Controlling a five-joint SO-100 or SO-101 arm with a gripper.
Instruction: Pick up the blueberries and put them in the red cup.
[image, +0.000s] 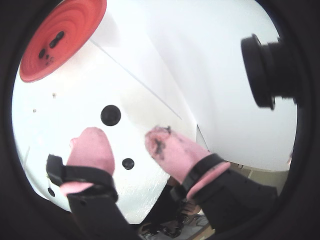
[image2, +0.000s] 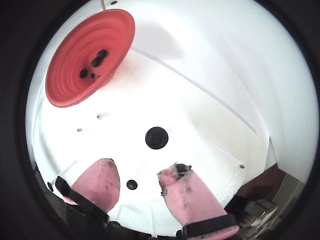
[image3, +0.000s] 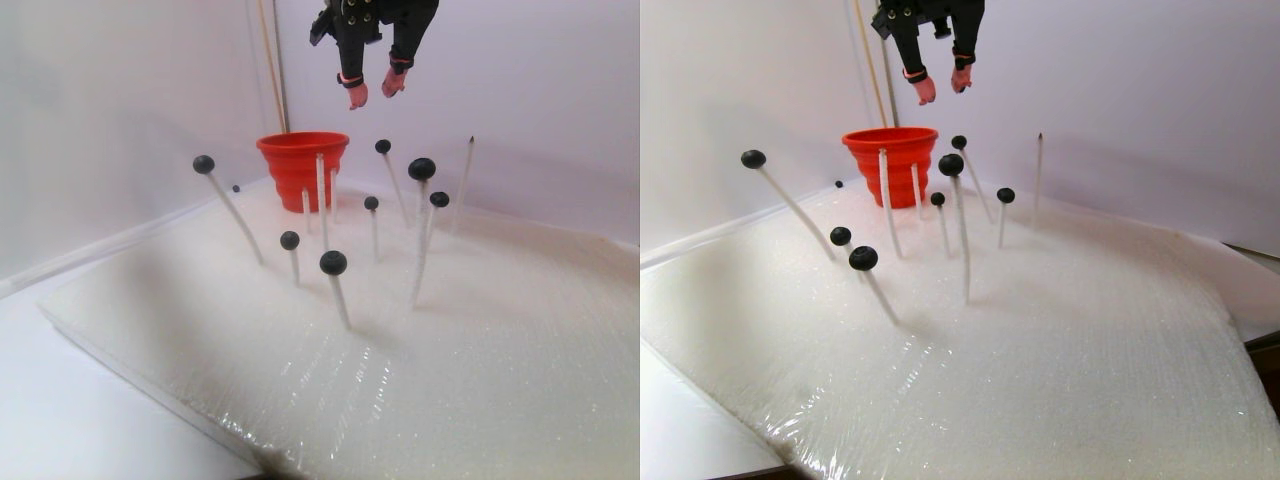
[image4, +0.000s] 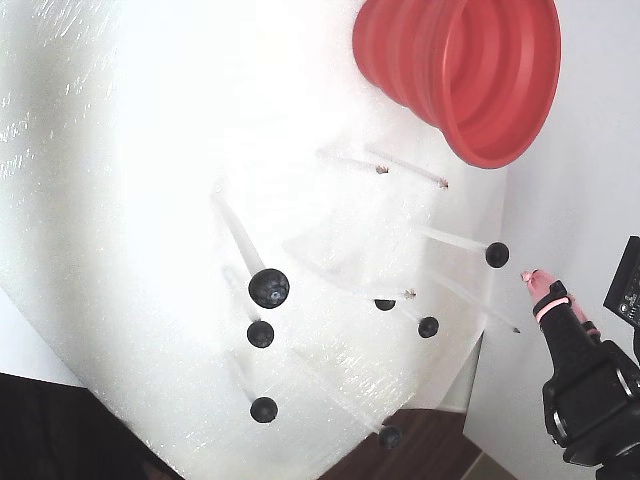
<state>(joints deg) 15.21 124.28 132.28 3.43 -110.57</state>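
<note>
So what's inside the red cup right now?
Both wrist views look down into the red cup: a few dark blueberries lie on its bottom, some touching, so an exact count is unclear. In the stereo pair and the fixed view, the cup's wall hides them.

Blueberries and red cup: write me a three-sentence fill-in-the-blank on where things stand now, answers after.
1. The gripper hangs above the foam, its jaws ____.
2. Several blueberries already lie inside the ____ cup.
3. The remaining berries sit on top of thin white ____.

Answers: open; red; sticks
</note>
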